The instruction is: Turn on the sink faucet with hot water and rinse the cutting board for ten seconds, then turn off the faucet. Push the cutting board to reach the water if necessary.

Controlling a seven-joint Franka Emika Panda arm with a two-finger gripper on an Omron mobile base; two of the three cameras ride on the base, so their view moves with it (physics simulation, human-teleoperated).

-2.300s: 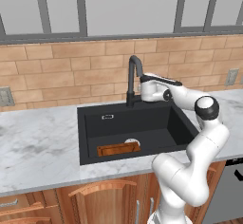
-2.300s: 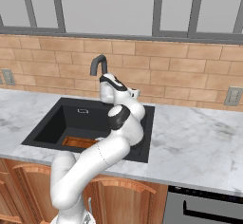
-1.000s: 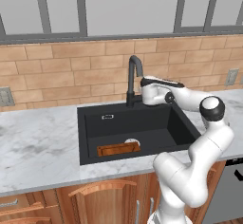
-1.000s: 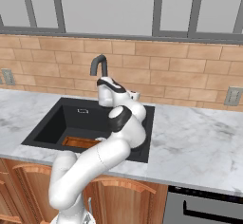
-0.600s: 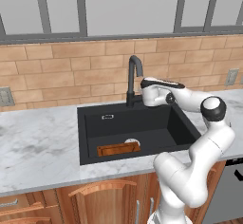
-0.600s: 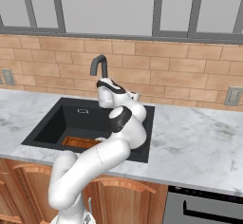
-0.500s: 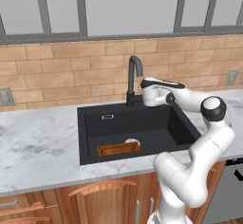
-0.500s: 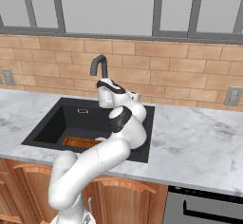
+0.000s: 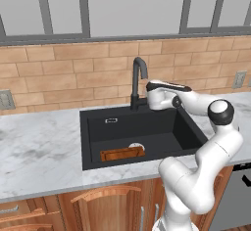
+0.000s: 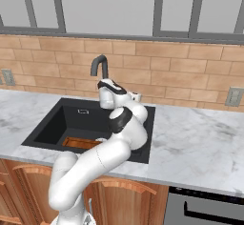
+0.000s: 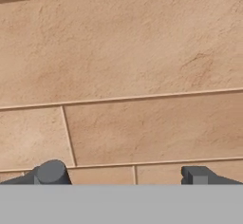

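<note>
Since the earlier frames my hand has crept down and a little toward three o'clock in the left base view, drawing slightly away from the tap; nothing else has shifted.

My white arm [image 9: 206,176] rises at five o'clock and bends over the marble counter [image 9: 39,151] toward the brick wall [image 9: 73,73]. No writing can be read on anything.

Below and toward eight o'clock of my hand lies the sink [image 9: 147,134], a black basin sunk in that counter. Its faucet [image 9: 138,80] stands at the back rim, at twelve o'clock of the basin; in the right base view the same faucet [image 10: 98,66] curves up just behind my wrist.

My gripper [image 9: 148,98] sits just beside the foot of the faucet, at its three o'clock. Whether it touches the lever I cannot tell. In the hand view two dark fingertips [image 11: 50,173] stand well apart with bare brick between them, so my jaws are spread and hold nothing.

Smallest, the cutting board [image 9: 122,153] lies flat on the basin floor near the front wall, well apart from my jaws.
</note>
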